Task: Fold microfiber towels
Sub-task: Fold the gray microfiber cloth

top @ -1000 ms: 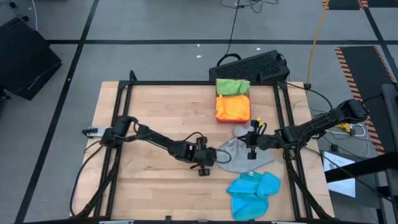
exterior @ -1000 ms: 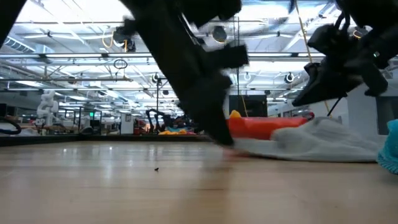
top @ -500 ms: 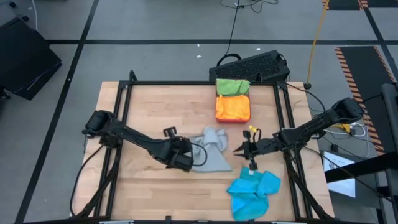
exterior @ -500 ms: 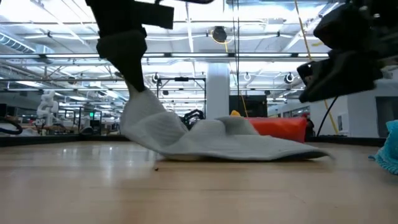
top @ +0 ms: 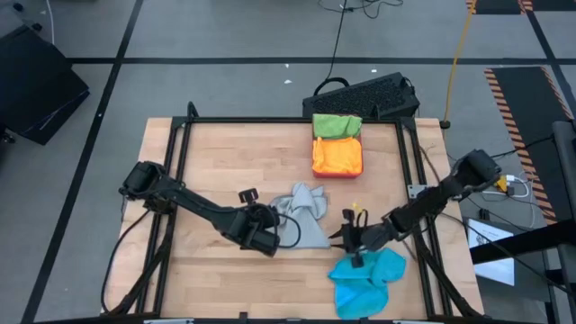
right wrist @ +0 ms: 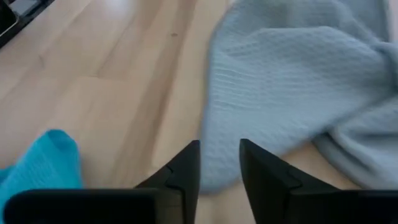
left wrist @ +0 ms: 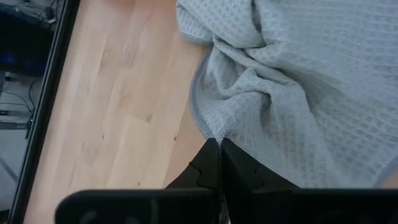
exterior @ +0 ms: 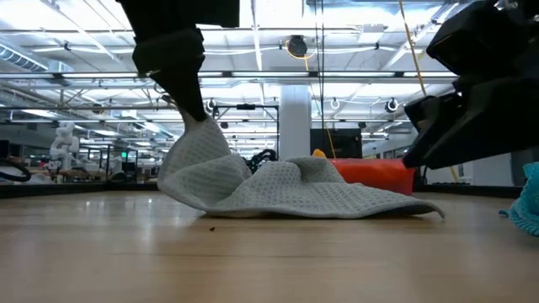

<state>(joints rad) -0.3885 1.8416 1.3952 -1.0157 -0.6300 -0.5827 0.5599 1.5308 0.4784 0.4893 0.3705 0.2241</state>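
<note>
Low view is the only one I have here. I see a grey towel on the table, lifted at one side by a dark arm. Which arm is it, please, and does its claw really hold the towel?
Observer: It is the left arm. The left claw is shut on an edge of the grey towel.
Operator: And the big dark shape at my right side?
Observer: That is the right claw, open and empty, close to the grey towel but apart from it.
Operator: What is the blue thing at my right edge?
Observer: A crumpled blue towel near the table's front edge, just beyond the right claw.
</note>
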